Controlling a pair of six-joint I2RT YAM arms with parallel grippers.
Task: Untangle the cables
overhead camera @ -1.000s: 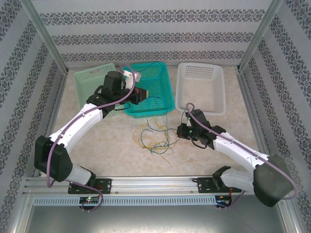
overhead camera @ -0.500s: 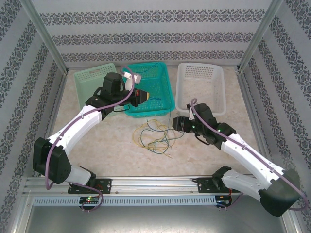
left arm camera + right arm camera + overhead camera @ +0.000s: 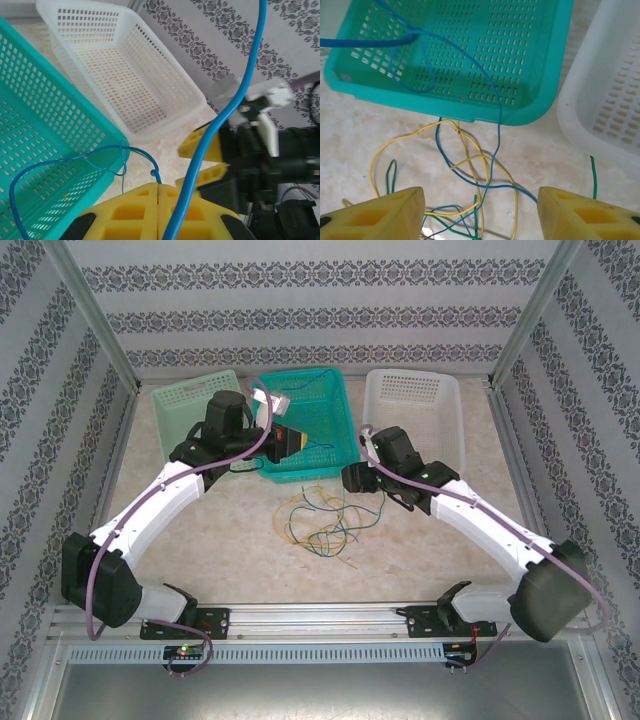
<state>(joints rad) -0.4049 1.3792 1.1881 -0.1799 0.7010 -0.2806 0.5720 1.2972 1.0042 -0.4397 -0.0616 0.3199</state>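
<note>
The left gripper (image 3: pixel 158 200) has its yellow pads pressed together on the blue cable (image 3: pixel 250 70), holding it raised above the teal basket (image 3: pixel 335 400). From there the strand drops over the basket's front rim to the tangle (image 3: pixel 315 520) on the table (image 3: pixel 220 540).

The right gripper (image 3: pixel 480 205) hovers well above the table by the teal basket's front right corner, with its jaws spread and nothing between them. In its view the yellow cable (image 3: pixel 465 150) loops across the blue one, with a dark green cable (image 3: pixel 593 175) alongside, near the white basket (image 3: pixel 600 100).

The blue strand looks mid-extraction. The next move probably calls for the right gripper to descend and pinch a single yellow strand at a crossing, so the blue can slide free. The wires are very thin, so this needs careful aim.
</note>
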